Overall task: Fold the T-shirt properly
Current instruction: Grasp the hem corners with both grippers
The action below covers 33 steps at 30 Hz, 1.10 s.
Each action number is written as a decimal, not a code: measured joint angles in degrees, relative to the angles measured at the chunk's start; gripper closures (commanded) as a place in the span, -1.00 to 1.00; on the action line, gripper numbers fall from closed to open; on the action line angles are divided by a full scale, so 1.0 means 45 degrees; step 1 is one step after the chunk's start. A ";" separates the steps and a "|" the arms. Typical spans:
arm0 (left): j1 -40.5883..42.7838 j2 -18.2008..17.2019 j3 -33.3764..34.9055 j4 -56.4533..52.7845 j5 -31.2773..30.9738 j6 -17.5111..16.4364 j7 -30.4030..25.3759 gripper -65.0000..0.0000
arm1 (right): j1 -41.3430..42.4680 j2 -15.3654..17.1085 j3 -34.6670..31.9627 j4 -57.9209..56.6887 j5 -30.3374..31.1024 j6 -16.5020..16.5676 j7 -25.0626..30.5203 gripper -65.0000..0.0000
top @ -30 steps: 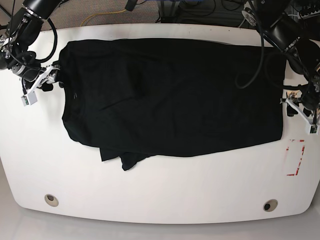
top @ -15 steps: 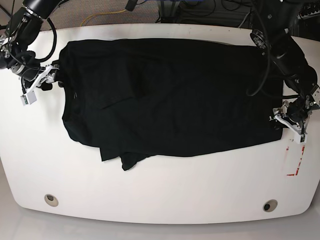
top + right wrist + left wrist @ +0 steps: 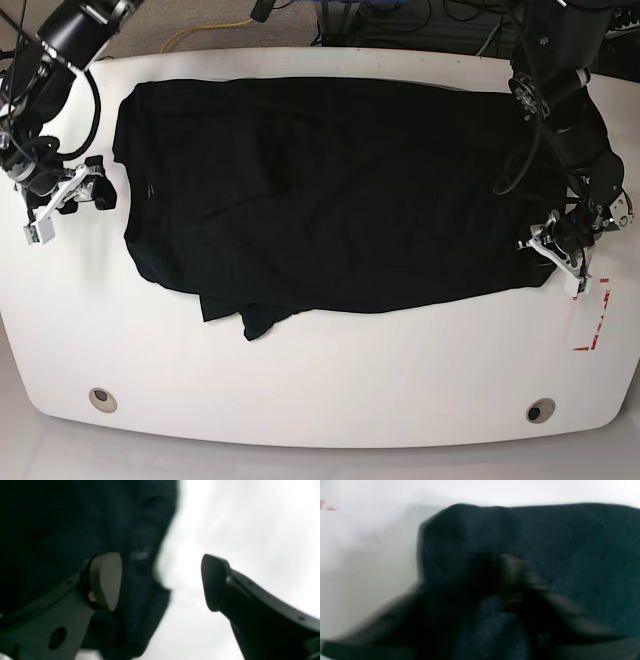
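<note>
The black T-shirt [image 3: 340,190] lies spread wide across the white table [image 3: 320,370], with a bunched flap at its front left. My left gripper [image 3: 545,250] sits at the shirt's right front corner. In the left wrist view, which is blurred, the left gripper [image 3: 500,580] has its fingers drawn close around a raised fold of the T-shirt [image 3: 545,535]. My right gripper [image 3: 100,193] hovers just off the shirt's left edge. In the right wrist view the right gripper [image 3: 161,582] is open, with the T-shirt [image 3: 75,517] edge beneath the gap.
Red tape marks [image 3: 592,320] lie on the table beside the left gripper. Two round holes [image 3: 102,399] [image 3: 541,411] sit near the front edge. Cables run behind the table's far edge.
My left gripper has come in from the table's right edge onto the shirt's right front corner, and its fingers have narrowed. My right gripper has backed leftward and forward off the shirt's left edge.
</note>
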 measured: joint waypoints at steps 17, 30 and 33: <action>0.0452 0.0044 0.0049 0.0087 -0.0413 -0.0039 -0.0253 1.00 | 0.6795 -0.0015 -0.2725 -0.9704 -0.5731 -0.0029 0.5202 -0.46; 0.1404 0.0053 0.0117 0.1141 -0.0525 -0.0131 -0.0393 1.00 | 0.7203 -0.1229 -0.5654 -1.0904 -0.5615 -0.0053 0.6989 -0.18; 0.1467 0.0039 0.0112 0.1219 -0.0593 -0.0136 -0.0403 1.00 | 0.7121 -0.1326 -0.5833 -1.0904 -0.5615 -0.0049 0.6994 0.13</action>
